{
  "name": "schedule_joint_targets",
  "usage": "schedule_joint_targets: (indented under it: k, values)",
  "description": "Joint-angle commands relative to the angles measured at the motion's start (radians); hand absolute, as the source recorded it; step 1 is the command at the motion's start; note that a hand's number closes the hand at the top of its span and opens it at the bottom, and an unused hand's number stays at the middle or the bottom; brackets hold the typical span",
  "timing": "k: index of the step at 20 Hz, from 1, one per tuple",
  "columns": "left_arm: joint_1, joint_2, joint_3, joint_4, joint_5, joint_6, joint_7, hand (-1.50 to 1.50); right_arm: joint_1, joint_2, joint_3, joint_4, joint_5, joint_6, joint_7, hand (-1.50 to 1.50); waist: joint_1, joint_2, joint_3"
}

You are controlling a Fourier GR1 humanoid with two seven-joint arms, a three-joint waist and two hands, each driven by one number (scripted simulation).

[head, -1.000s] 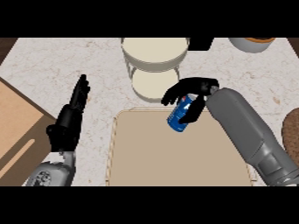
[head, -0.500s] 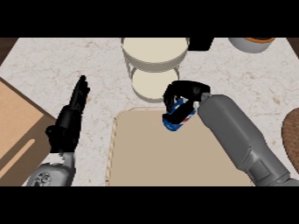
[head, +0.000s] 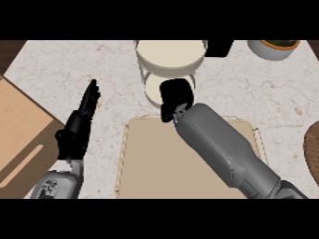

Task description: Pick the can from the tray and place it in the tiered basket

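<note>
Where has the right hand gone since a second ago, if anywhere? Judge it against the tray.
Yes. The right hand, curled on the can, has moved left along the tray's far edge, now overlapping the tiered basket's lower tier.

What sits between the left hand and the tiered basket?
Nothing but bare counter, per the head view: only marble separates the open left hand from the tiered basket.

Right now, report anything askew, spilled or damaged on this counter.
Nothing stands out. The tray lies flat, the tiered basket stands upright, nothing is spilled. The right hand curls round the mostly hidden can at the basket's lower tier.
</note>
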Motion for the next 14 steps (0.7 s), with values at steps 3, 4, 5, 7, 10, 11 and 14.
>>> schedule_joint_targets:
  k: [3,4,5,7,10,11,14]
  values:
    - [-0.013,-0.019,-0.016,0.001,-0.008,0.007,0.002,0.00,-0.014,0.011,0.175,-0.203,-0.006,-0.074,0.461,1.50,0.016,0.003,0.003]
    - [-0.003,-0.012,-0.017,0.011,-0.003,-0.008,0.003,0.00,-0.087,0.011,0.183,-0.226,-0.006,-0.035,0.531,1.50,0.021,0.005,0.002]
    - [-0.039,-0.012,-0.013,0.008,-0.026,0.016,0.019,0.00,-0.074,0.012,0.208,-0.288,-0.014,-0.055,0.592,1.50,0.005,0.003,0.004]
    - [-0.005,-0.006,-0.003,-0.014,-0.003,0.003,0.014,0.00,-0.158,0.012,0.190,-0.334,-0.042,-0.017,0.690,1.50,0.012,0.002,0.003]
    - [0.044,-0.007,-0.008,-0.026,0.005,-0.002,-0.003,0.00,-0.246,0.011,0.167,-0.415,-0.050,0.022,0.769,1.50,-0.008,0.001,0.003]
    - [-0.028,-0.019,-0.006,0.025,-0.015,0.013,0.013,0.00,-0.277,0.011,0.188,-0.428,-0.065,-0.005,0.815,1.50,-0.007,0.005,0.002]
    - [-0.015,0.006,0.020,0.009,0.002,-0.002,-0.001,0.00,-0.346,0.011,0.142,-0.501,-0.105,0.052,0.881,1.50,-0.023,0.002,0.003]
